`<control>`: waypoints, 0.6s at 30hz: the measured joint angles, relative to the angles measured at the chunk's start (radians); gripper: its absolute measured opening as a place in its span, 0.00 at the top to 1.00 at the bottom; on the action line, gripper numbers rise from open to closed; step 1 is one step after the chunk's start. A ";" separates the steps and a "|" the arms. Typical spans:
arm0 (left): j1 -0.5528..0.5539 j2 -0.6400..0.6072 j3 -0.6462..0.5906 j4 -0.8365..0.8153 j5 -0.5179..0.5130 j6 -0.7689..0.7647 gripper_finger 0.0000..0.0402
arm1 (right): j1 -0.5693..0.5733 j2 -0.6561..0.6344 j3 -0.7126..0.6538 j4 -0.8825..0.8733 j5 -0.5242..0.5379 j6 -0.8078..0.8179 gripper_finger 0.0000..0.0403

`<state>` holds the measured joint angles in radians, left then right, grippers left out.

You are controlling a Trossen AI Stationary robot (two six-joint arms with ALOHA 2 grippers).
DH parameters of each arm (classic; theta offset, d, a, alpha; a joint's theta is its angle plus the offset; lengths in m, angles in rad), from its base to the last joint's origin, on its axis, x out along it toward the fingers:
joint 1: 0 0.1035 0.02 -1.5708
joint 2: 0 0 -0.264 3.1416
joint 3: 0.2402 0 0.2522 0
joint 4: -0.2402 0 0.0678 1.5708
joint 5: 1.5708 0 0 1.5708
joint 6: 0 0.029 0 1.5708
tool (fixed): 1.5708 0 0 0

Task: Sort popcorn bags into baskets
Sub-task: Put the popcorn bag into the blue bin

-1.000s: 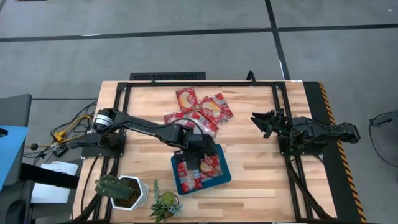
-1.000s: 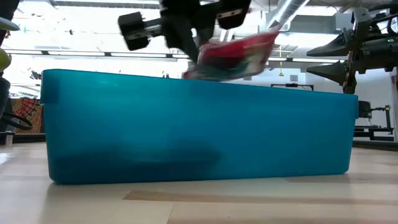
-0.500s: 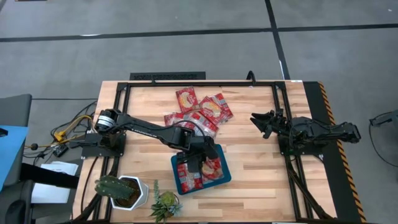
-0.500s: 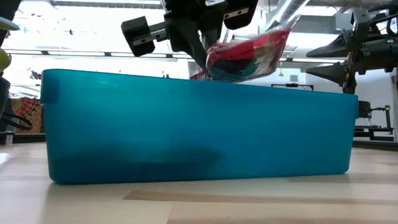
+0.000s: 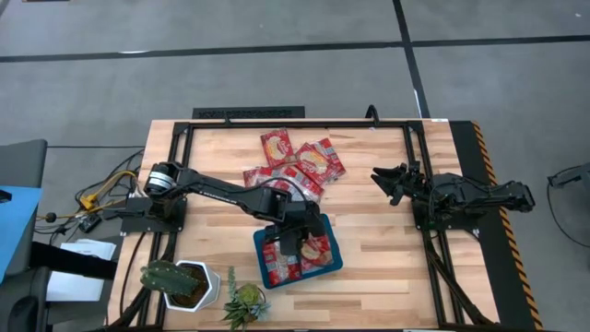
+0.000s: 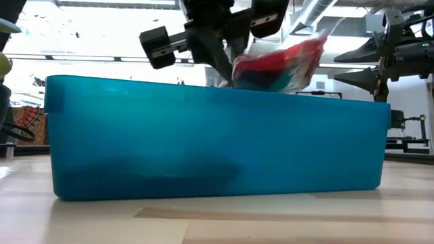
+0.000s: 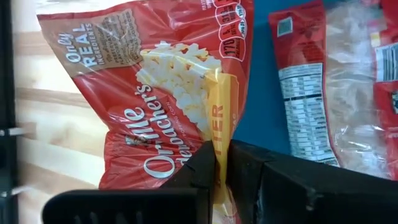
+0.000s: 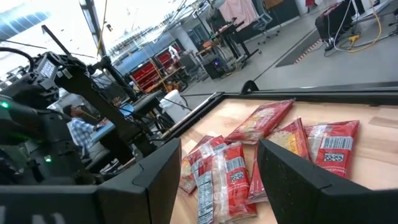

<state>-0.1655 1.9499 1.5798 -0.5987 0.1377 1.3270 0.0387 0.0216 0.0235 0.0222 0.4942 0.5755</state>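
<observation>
My left gripper (image 5: 297,238) hovers over the teal tray (image 6: 203,142), shut on a red popcorn bag (image 7: 168,93) that shows above the tray's rim in the low view (image 6: 278,64). Other bags (image 7: 305,93) lie flat on the tray's floor. Several more bags (image 5: 295,161) lie in a loose overlapping pile on the table's far middle, also seen in the right wrist view (image 8: 261,149). My right gripper (image 5: 380,180) waits open at the table's right side, above the wood and pointing toward the pile. My left gripper pinches a raised fold (image 7: 219,134) in the printed face of the bag, near its lower end, between the two fingers (image 7: 202,165). The fingers come from above, pointing down. The bag is lifted clear over the tray and tilted, its far end higher (image 6: 308,51).
A white pot with a cactus (image 5: 175,281) and a small green succulent (image 5: 244,300) stand at the near left corner, close to the tray. Black frame rails (image 5: 175,184) run along the table's left, far and right sides. Bare wood lies between the tray and the right arm.
My left gripper has carried the bag a little toward the table's right and near edge over the tray. The bag stays lifted, and its free end has tipped up higher. The gripper has stayed shut on it.
</observation>
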 joint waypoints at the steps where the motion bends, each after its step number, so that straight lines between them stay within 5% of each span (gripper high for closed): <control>1: 0.002 0.000 0.000 -0.007 0.004 -0.003 0.95 | 0.000 0.000 0.000 0.000 0.000 0.000 0.42; 18: 0.020 0.000 -0.001 0.014 0.063 -0.043 0.88 | 0.000 0.000 0.000 0.000 0.000 -0.003 0.42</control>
<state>-0.1450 1.9495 1.5791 -0.5845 0.2007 1.2845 0.0387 0.0216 0.0235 0.0223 0.4942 0.5728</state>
